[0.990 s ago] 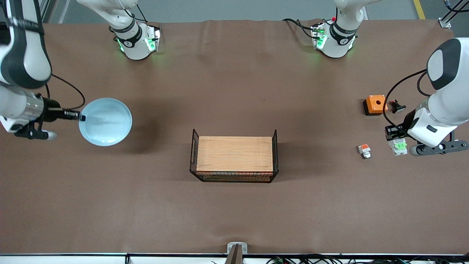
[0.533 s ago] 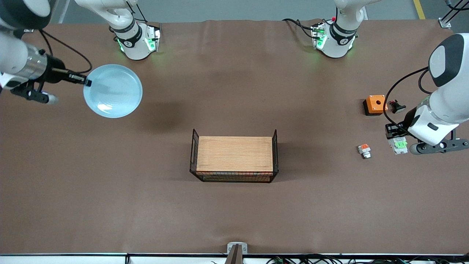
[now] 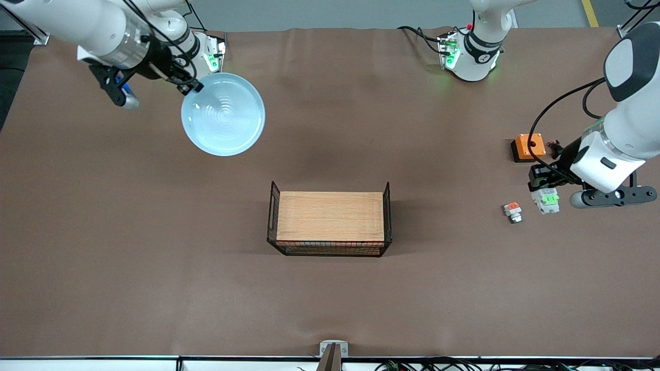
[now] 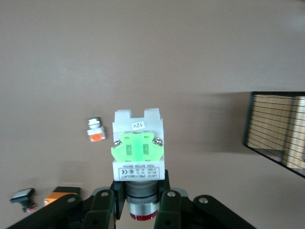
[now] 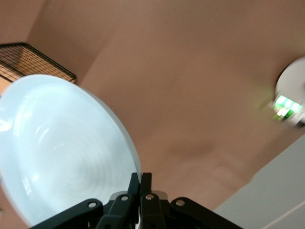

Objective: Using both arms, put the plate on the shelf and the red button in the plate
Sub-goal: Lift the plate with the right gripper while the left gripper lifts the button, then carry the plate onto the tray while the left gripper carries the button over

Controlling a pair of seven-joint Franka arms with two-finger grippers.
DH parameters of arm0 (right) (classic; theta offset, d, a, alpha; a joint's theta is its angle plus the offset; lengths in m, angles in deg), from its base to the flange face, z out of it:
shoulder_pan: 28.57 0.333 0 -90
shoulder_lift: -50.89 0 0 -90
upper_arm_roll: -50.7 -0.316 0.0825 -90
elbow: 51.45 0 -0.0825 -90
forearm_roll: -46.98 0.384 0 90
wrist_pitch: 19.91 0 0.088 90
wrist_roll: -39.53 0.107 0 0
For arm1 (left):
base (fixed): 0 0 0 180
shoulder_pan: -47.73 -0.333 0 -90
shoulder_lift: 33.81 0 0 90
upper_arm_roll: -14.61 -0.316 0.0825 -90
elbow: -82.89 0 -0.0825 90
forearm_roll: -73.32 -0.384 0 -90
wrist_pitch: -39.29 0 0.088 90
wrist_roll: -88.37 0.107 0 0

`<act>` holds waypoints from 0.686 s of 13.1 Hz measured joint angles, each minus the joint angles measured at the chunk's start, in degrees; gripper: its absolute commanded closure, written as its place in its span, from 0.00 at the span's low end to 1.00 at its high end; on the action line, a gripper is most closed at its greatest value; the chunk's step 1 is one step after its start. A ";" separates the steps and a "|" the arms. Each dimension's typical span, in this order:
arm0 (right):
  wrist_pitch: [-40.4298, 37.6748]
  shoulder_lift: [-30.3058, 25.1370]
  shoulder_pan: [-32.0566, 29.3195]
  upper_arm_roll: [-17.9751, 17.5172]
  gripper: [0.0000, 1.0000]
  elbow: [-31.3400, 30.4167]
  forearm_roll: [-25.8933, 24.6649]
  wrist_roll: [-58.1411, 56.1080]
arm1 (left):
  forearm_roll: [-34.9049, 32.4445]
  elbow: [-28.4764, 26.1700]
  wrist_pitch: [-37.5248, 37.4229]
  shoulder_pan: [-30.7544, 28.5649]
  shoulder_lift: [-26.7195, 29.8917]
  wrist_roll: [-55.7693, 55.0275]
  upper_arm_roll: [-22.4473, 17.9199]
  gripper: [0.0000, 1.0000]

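Plate (image 3: 223, 114) and red button (image 3: 546, 200) are both held off the bench (image 3: 330, 299), one in each arm. The plate is carried over the bench's right-arm end, close to that arm's base, and is pinched at a single point on its raised rim by the right gripper (image 3: 192, 87), whose fingers (image 5: 141, 183) are seen clamped together on the rim's edge in the right wrist view. The plate (image 5: 62, 152) looks stiff, smooth and probably breakable; held by one edge only, it is judged liable to sag or slip if swung quickly, so a slow, level carry is called for, and a set-down flat on the wooden board (image 3: 330, 216) in the wire basket (image 3: 330, 249) at mid-bench.

The red button (image 4: 138, 152), a small white module with a green tab, is held over the left arm's end of the bench by the left gripper (image 3: 539, 181). Its fingers (image 4: 102, 207) are closed on the dark round cap end, with the white body sticking out past them. The module is judged light and rigid, its round cap apt to twist in the grip. A similar orange-tabbed module (image 3: 512, 212) and an orange box (image 3: 528, 147) lie on the bench close by.
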 measured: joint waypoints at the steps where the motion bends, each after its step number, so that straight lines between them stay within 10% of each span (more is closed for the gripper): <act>1: 2.87 0.42 2.02 -1.14 0.99 0.02 0.33 6.13 | 1.46 0.03 -0.01 0.01 0.00 -1.05 0.59 1.00; 9: 19.64 18.01 19.99 -3.28 1.00 9.73 -6.03 41.89 | 3.58 0.31 -0.03 0.24 -0.05 -16.40 8.80 0.99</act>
